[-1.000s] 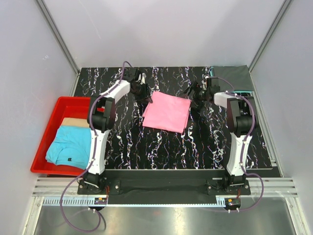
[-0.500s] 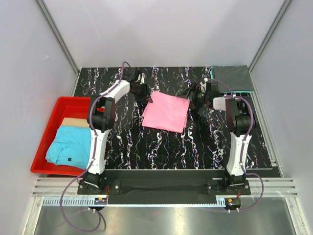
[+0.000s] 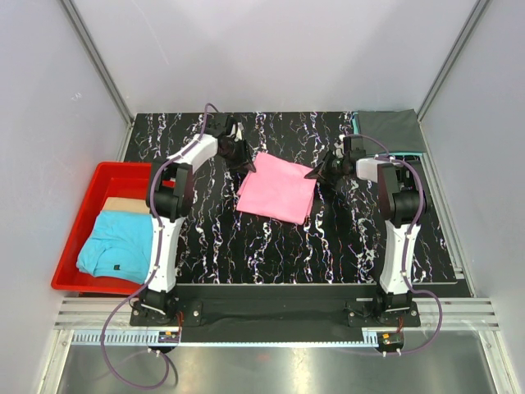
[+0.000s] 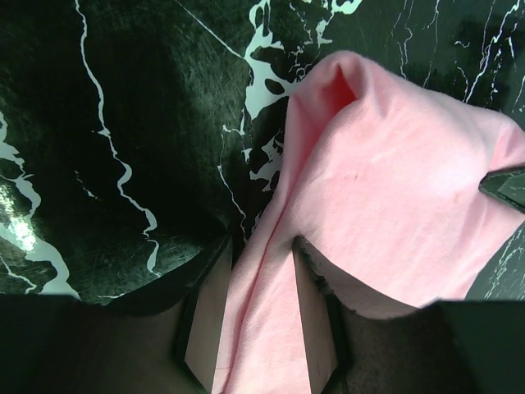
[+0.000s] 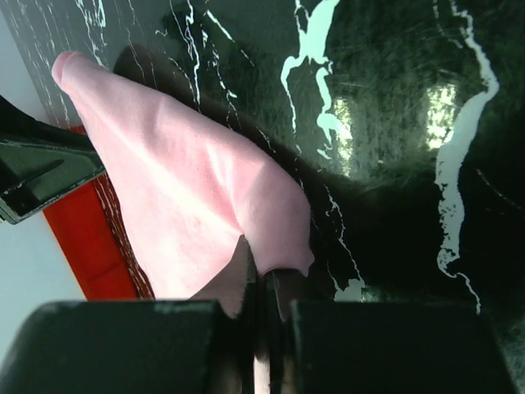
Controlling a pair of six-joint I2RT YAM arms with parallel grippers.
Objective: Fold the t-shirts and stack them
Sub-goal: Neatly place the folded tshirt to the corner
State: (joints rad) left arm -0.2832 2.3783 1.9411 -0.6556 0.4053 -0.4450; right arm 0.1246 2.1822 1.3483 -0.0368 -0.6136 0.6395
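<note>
A bright pink t-shirt [image 3: 279, 189], folded to a rough rectangle, lies in the middle of the black marbled table. My left gripper [image 3: 243, 158] is at its far left corner. In the left wrist view the pink t-shirt [image 4: 394, 180] fills the gap of the left gripper [image 4: 262, 312], which is part open around a thick fold. My right gripper [image 3: 321, 171] is at the far right corner. In the right wrist view the right gripper [image 5: 262, 283] is shut on a pinch of the pink t-shirt [image 5: 180, 189], whose corner is lifted off the table.
A red bin [image 3: 82, 213] at the left holds a light blue t-shirt [image 3: 119, 242] with a small dark mark and a tan cloth [image 3: 125, 205]. A folded dark grey t-shirt [image 3: 392, 130] lies at the far right corner of the table.
The right gripper has moved onto the pink t-shirt's right corner and shut on it. The left gripper has stayed part open and kept its place.
</note>
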